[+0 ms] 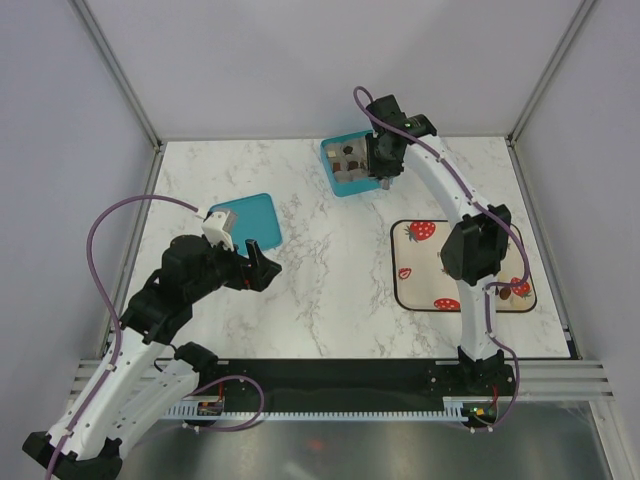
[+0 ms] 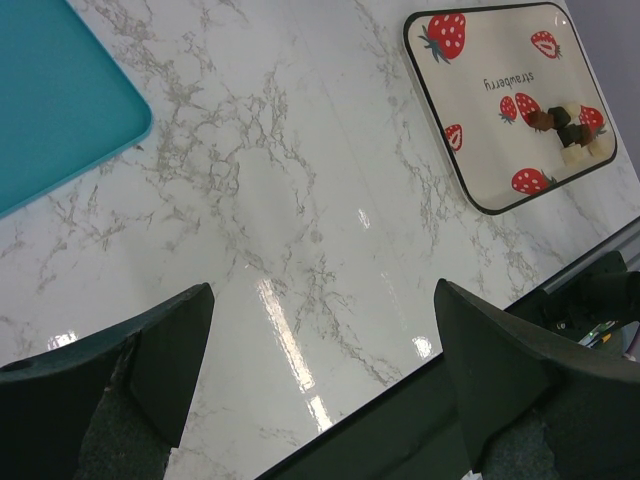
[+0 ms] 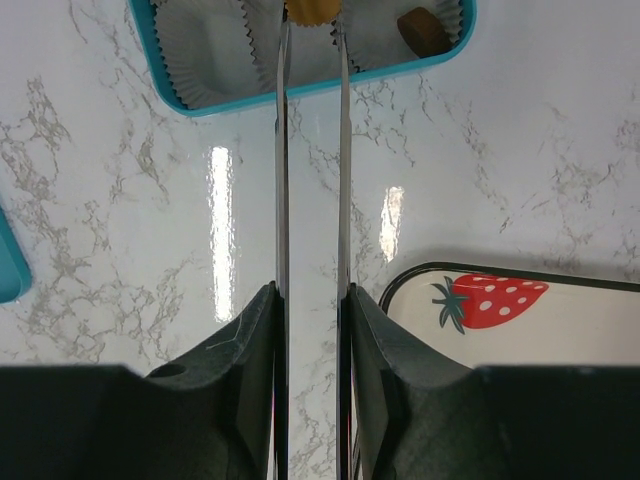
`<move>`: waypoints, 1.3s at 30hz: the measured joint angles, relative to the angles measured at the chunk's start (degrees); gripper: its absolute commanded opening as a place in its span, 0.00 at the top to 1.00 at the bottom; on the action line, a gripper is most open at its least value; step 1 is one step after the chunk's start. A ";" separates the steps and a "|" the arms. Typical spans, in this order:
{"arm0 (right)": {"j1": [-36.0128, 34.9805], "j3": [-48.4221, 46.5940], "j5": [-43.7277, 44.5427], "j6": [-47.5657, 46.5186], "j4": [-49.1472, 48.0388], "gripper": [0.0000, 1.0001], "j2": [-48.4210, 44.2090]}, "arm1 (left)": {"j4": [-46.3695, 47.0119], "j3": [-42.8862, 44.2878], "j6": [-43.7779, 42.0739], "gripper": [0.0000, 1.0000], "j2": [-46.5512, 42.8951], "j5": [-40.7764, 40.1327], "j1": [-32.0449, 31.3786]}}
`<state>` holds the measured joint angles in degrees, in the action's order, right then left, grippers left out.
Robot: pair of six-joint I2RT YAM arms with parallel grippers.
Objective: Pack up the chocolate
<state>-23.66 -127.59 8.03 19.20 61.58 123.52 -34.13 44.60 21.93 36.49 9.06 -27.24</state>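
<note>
The teal box (image 1: 332,170) stands at the back centre, with grey paper cups and brown chocolates (image 1: 350,155) inside. My right gripper (image 1: 383,168) hangs over its right side. In the right wrist view its thin fingers (image 3: 313,20) are shut on a tan chocolate (image 3: 313,8) just above the box (image 3: 330,85). A dark brown chocolate (image 3: 424,30) lies in the cup beside it. Several more chocolates (image 1: 515,288) sit on the strawberry tray's right edge, and they also show in the left wrist view (image 2: 568,125). My left gripper (image 1: 262,262) is open and empty (image 2: 325,300) above the bare marble.
The teal lid (image 1: 247,220) lies flat at the left, just behind my left gripper, and shows in the left wrist view (image 2: 50,100). The strawberry-print tray (image 1: 460,265) lies at the right front (image 2: 490,130) (image 3: 560,320). White walls and metal rails enclose the marble table.
</note>
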 measured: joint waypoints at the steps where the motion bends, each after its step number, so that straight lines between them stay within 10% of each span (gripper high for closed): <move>1: -0.04 0.35 0.17 -0.17 -0.11 0.65 0.00 | 0.00 0.02 0.00 0.01 0.02 0.00 0.00; 39: -1.36 3.13 1.36 -2.95 -1.18 0.55 0.00 | 0.00 0.00 0.00 0.01 0.24 0.00 0.00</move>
<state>-25.02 -124.46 9.39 16.25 60.40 123.52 -34.13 44.60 21.93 36.73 9.06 -27.24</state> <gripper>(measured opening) 0.445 0.993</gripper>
